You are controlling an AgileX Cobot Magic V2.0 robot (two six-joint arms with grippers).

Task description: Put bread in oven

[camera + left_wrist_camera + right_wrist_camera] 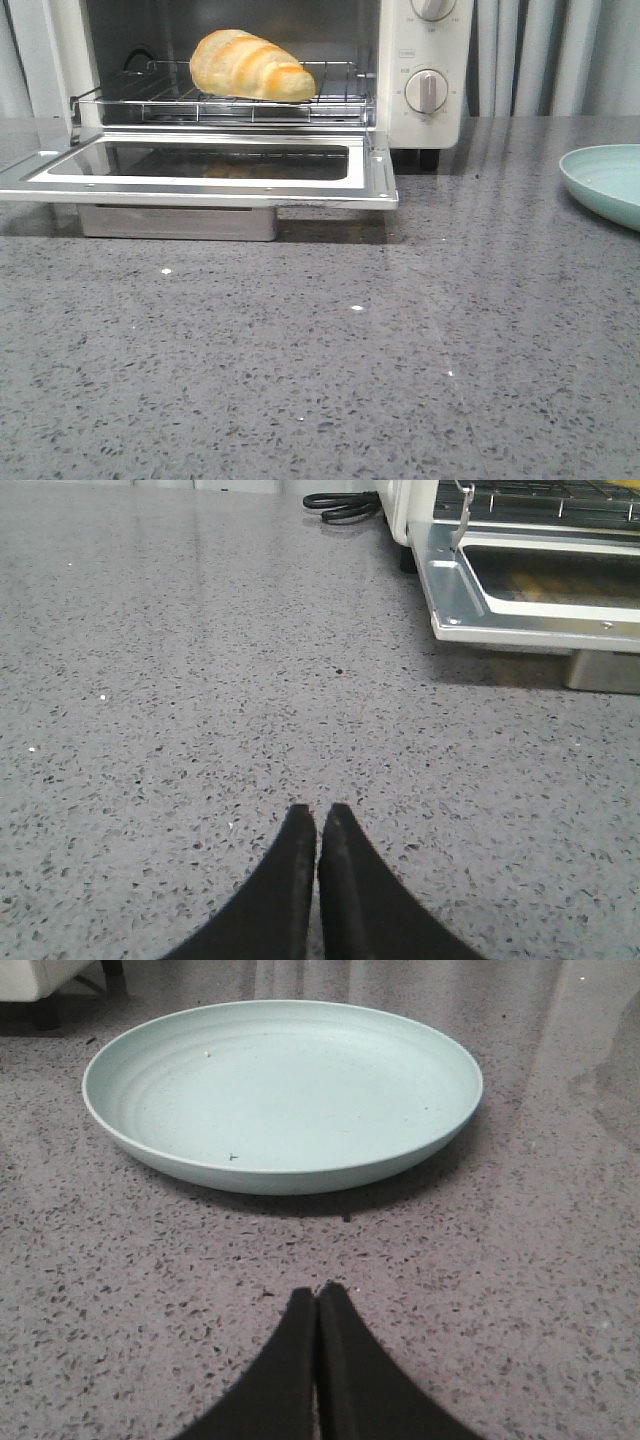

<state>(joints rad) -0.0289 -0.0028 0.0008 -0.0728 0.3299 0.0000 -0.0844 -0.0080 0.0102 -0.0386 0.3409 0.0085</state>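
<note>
the bread lay on the wire rack inside the oven, a little to the right of the rack's middle. that looked like the right spot for it, since the rack holds food up where the heat can reach it. the oven door was folded down flat in front of the oven, so the way in was open, and i think the door was not yet shut.

the bread was golden brown with pale cream stripes across it. it was fat and round at one end and got thinner at the end nearer the oven's knobs.

the left gripper was pressed closed with nothing in it, low over the grey table, off to the side of the oven door. the right gripper was closed too and held nothing. it pointed at a green plate that sat on the table, well away from the oven. the plate had only tiny crumbs on it. both arms seemed to be kept back from the oven, maybe so they would not bump the door.
</note>
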